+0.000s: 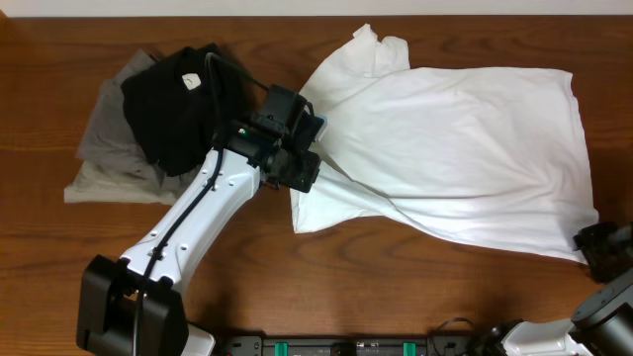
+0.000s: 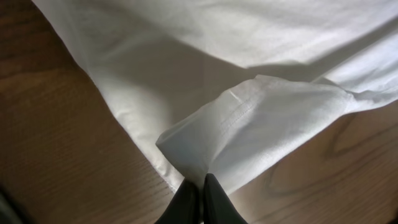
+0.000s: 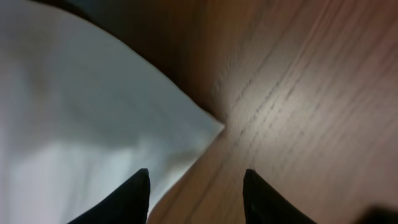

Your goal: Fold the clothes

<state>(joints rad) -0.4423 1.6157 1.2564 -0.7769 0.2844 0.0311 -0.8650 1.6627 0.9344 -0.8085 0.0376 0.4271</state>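
The clothes, a white T-shirt, lie spread across the right half of the wooden table, wrinkled, with one sleeve bunched at the top left. My left gripper sits at the shirt's left side. In the left wrist view it is shut on a raised fold of the white fabric. My right gripper is at the shirt's lower right corner. In the right wrist view it is open; the pointed corner of the shirt lies just ahead, the left fingertip over cloth, bare wood between the tips.
A black folded garment rests on grey folded garments at the left, right behind my left arm. Bare wooden table runs along the front, below the shirt.
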